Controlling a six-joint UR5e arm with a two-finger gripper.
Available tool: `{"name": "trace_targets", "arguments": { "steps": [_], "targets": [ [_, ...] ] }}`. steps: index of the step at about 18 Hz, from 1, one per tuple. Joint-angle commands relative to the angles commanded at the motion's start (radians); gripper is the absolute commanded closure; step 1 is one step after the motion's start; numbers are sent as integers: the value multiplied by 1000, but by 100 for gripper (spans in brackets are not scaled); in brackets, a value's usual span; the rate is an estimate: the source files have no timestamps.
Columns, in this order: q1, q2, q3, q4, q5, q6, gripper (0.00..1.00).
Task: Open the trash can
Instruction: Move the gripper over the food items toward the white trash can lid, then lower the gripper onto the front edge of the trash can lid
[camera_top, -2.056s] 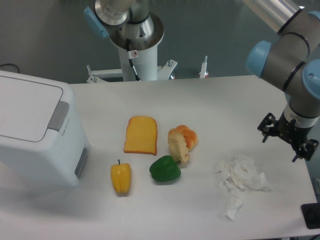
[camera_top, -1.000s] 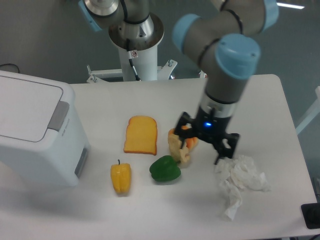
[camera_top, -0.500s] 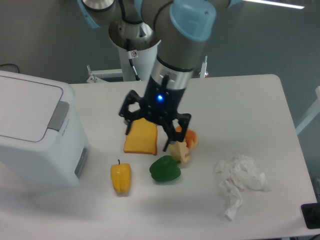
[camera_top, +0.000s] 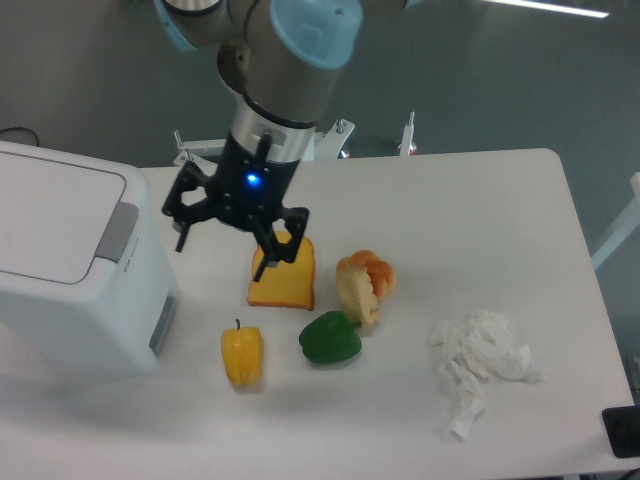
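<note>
On the far left of my view sits the trash can (camera_top: 70, 270), a big white box with its flat lid down and the grey latch (camera_top: 117, 232) on its right edge untouched, so I judge the opening itself has not started. Just right of it hangs my gripper (camera_top: 228, 240), fingers spread wide and holding nothing, a blue light glowing on its wrist; it is above the table between the bin and the toast slice (camera_top: 283, 272), near the latch but apart from it. What I have left, as I read it, is to close the gap to the latch, press it, and let the lid rise. Further right lie the yellow pepper (camera_top: 241, 356), the green pepper (camera_top: 330, 338) and a bread roll (camera_top: 363, 286), then a crumpled tissue (camera_top: 481, 365) toward the right edge; none of them sits in my path to the bin. The table (camera_top: 470, 220) is plain white and matte, and behind it I see the arm's base post (camera_top: 283, 125) bolted at the back edge against a dull grey-green floor
</note>
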Motion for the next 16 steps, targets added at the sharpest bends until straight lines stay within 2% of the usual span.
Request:
{"name": "trace_targets", "arguments": {
  "steps": [3,16],
  "targets": [
    [-20,-2,5,2,-8,-58,0],
    [-92,2,-29,-3,-6,-78,0]
  ]
}}
